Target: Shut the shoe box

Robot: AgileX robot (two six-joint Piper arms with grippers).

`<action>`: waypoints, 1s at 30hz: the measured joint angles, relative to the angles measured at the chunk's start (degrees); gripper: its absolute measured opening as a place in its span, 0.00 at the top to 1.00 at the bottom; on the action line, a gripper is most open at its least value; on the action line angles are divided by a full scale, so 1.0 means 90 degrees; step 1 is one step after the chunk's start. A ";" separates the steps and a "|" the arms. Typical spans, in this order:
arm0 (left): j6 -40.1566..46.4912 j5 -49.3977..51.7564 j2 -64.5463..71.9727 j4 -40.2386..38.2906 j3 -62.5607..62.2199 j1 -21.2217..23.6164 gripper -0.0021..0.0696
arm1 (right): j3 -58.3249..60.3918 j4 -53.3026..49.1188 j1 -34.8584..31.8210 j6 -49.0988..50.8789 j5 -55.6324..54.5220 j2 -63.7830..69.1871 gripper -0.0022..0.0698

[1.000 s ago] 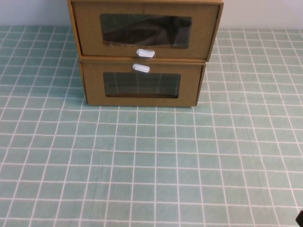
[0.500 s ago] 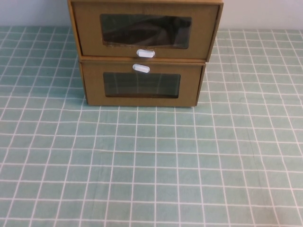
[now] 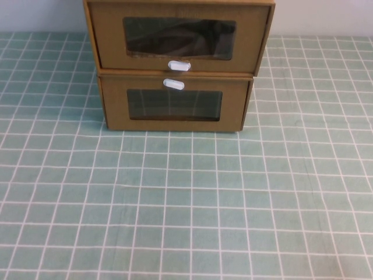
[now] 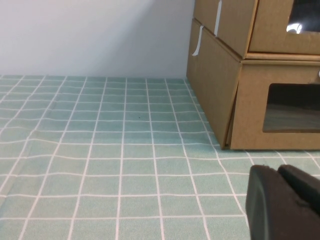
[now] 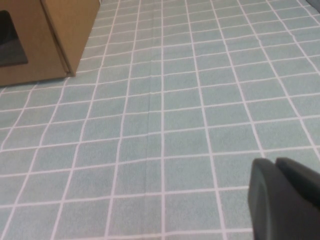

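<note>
- The brown cardboard drawer-style shoe box [image 3: 178,35] with its small white pull tab [image 3: 179,66] under its clear plastic window [image 3: 179,38] is sitting on top of the like brown cardboard box [image 3: 175,104], whose white tab [image 3: 173,84] is lying over its window.
- Both are standing at the far middle of the green checked tablecloth [image 3: 186,204], against the far wall [image 4: 95,35].
- The black left gripper [image 4: 285,205] is hovering low over the cloth, near and left of the stack.
- The black right gripper [image 5: 285,200] is hovering over the cloth, near and right of it.

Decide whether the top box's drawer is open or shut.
Shut: the top box has its front about flush with its frame. The left gripper and right gripper sit low, apart from it.
</note>
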 joint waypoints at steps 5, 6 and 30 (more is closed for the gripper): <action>0.0000 0.0000 0.0000 -0.0003 0.0000 0.0000 0.98 | 0.0000 0.0014 0.0000 0.0000 0.0000 0.0000 0.99; 0.0000 0.0000 0.0000 -0.0003 0.0000 -0.0009 0.98 | 0.0000 0.0014 0.0000 0.0000 0.0003 0.0000 0.99; -0.3167 0.1514 -0.1042 0.4083 0.0000 0.0497 0.98 | 0.0000 0.0100 0.0000 -0.0012 0.0013 -0.0015 0.99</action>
